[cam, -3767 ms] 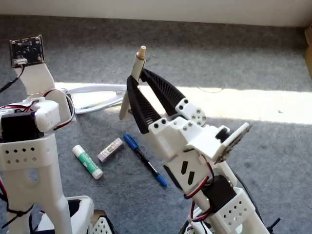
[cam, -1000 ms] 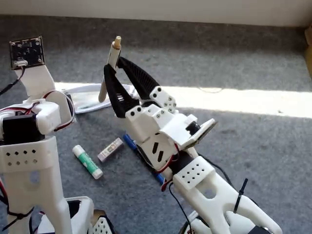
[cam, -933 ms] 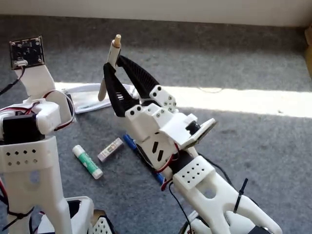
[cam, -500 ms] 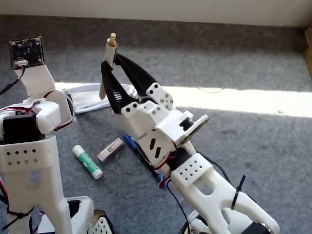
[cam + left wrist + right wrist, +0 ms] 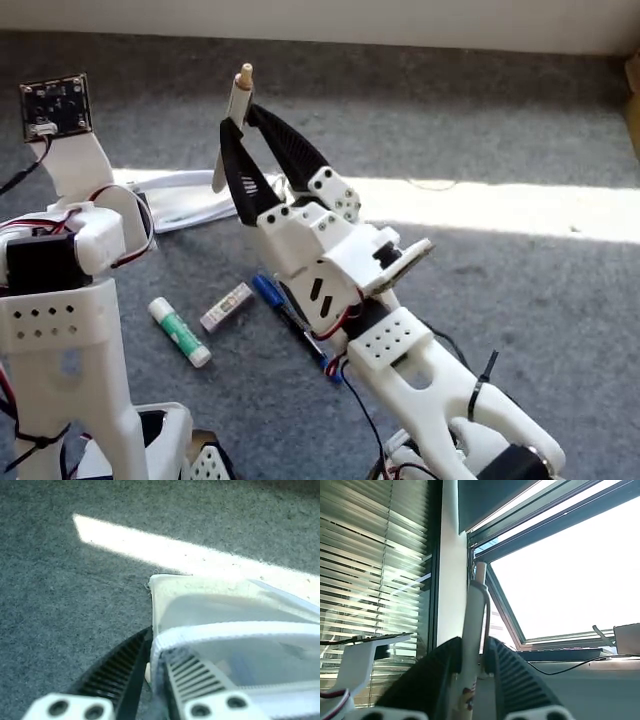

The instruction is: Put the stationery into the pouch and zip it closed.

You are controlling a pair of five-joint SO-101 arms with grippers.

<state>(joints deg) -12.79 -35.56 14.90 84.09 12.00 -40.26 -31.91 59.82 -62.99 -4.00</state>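
My right gripper (image 5: 238,128) is raised above the carpet, shut on a cream pen (image 5: 230,135) that stands nearly upright. That pen (image 5: 472,625) rises between the black fingers (image 5: 507,677) in the right wrist view. The clear pouch (image 5: 190,203) with white edging is held up off the carpet, below and left of it. My left gripper (image 5: 152,647) is shut on the pouch's white zipper rim (image 5: 225,630). A green-and-white glue stick (image 5: 180,332), a small pink-labelled stick (image 5: 226,306) and a blue pen (image 5: 293,325) lie on the carpet in front of the pouch.
Grey carpet (image 5: 520,130) covers the floor, crossed by a bright sunlit strip (image 5: 500,210). The left arm's white body (image 5: 60,300) stands at the near left and hides part of the pouch. A window and blinds (image 5: 380,570) appear behind the right gripper.
The right arm has carried the pen leftward and farther out, from over the middle of the carpet to beside the pouch, then tilted slightly back right. The left arm has kept still.
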